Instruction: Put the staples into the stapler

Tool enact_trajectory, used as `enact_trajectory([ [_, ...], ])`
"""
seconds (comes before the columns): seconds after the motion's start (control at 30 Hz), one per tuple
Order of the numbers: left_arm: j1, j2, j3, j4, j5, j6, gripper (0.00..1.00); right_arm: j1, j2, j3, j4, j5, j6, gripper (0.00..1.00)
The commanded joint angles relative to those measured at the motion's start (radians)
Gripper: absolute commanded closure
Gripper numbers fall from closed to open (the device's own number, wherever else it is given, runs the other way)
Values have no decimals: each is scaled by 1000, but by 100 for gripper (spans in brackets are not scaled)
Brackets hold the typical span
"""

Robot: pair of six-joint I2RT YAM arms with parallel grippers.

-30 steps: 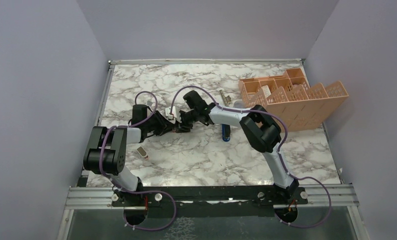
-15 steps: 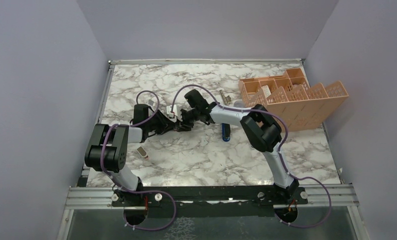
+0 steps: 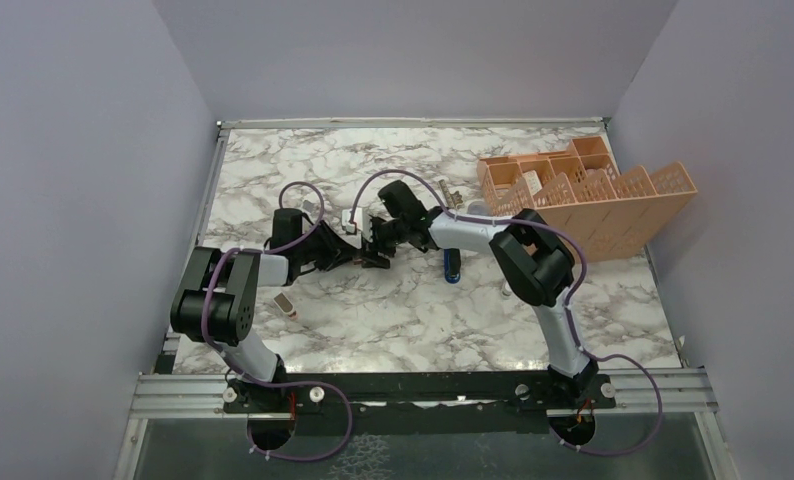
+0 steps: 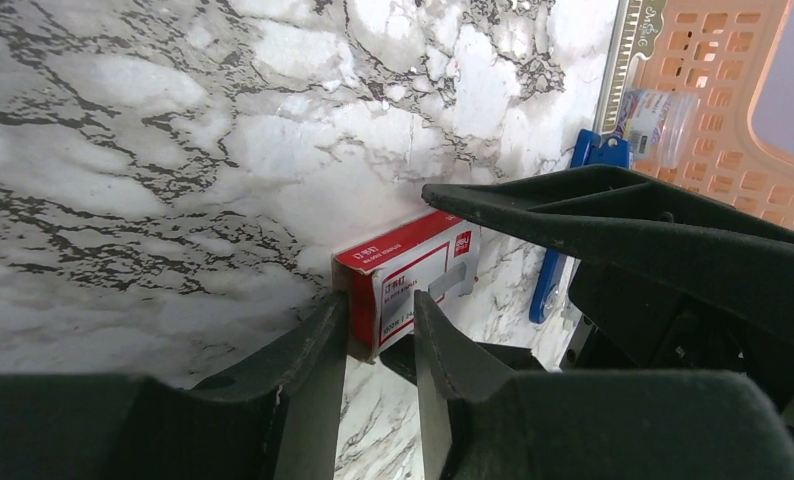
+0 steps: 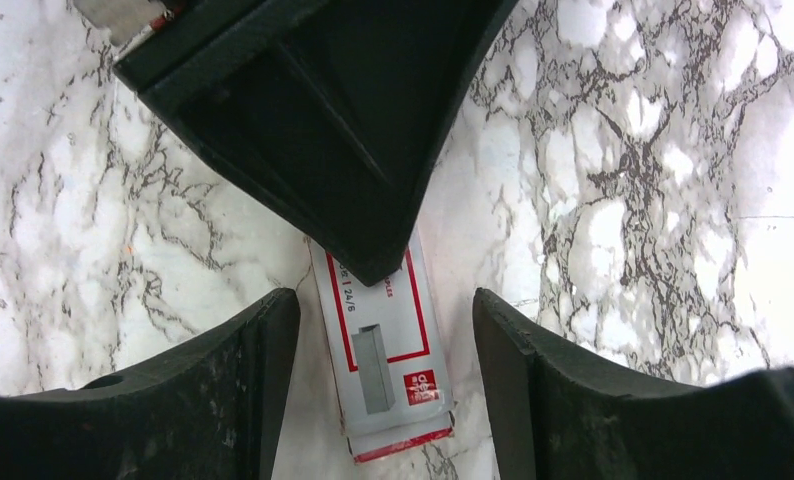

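The red-and-white staple box [image 4: 413, 272] lies low over the marble table, its near end pinched between my left gripper's [image 4: 380, 312] fingers. My left gripper [image 3: 356, 252] is shut on it. The box also shows in the right wrist view [image 5: 385, 352], with my open right gripper [image 5: 385, 308] straddling its free end without touching. The right gripper [image 3: 375, 243] faces the left one at mid-table. No staples or tray show; the box looks closed. The blue stapler [image 3: 452, 265] lies on the table right of both grippers, and also shows in the left wrist view [image 4: 551, 272].
An orange slotted basket [image 3: 583, 195] stands at the back right. A small tan-and-white block [image 3: 286, 304] lies near the left arm. A thin metal strip [image 3: 449, 192] lies behind the right gripper. A clear plastic item [image 4: 653, 112] rests by the basket.
Both grippers have shifted slightly to the right, the left one carrying the box. The stapler has not moved.
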Motion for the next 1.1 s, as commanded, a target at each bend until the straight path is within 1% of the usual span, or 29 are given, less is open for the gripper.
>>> enact_trajectory([
  [0.0, 0, -4, 27, -24, -19, 32, 68, -10, -26, -14, -85, 35, -57, 31],
  [0.07, 0, -6, 34, -38, -21, 45, 69, -11, -26, -15, -96, 33, -69, 34],
  [0.2, 0, 1, 49, -46, 0, 60, 72, -12, 0, 27, -151, 17, -94, 47],
  [0.27, 0, 9, 56, -46, 18, 65, 73, -10, 13, 35, -161, 14, -92, 50],
  [0.6, -2, 59, 55, 13, 110, 37, 74, -9, 18, 7, -34, -19, -43, 53],
  [0.77, -2, 75, 53, 37, 125, 30, 75, -9, 24, -1, 35, -50, -5, 53],
  [0.83, -1, 77, 55, 41, 121, 30, 76, -9, 21, -3, 50, -54, 3, 52],
  [0.97, -2, 67, 49, 41, 94, 38, 78, -27, -39, -50, 58, -13, 19, 33],
  [1.07, 0, 63, 43, 41, 77, 48, 78, -65, -93, -85, 37, -15, 9, 25],
])
